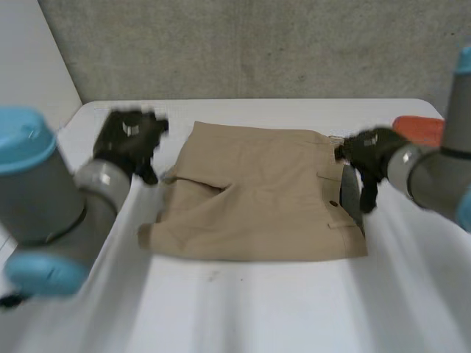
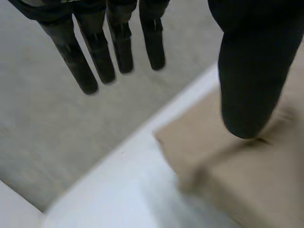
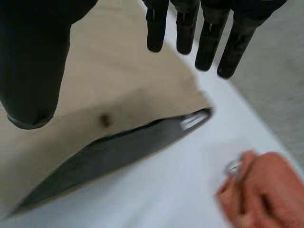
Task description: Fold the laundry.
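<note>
Tan shorts (image 1: 254, 195) lie flat — waistband (image 1: 333, 193) gaping, dark lining (image 3: 118, 152) showing.

No writing, label, brand mark, number or sign can be read in any of the views. The tan shorts (image 1: 257, 195) are plain cloth. The one small dark spot near their waistband (image 3: 103, 120) is too blurred to tell whether it bears any mark, and the bare white table (image 1: 257, 309) has nothing legible on it.
</note>
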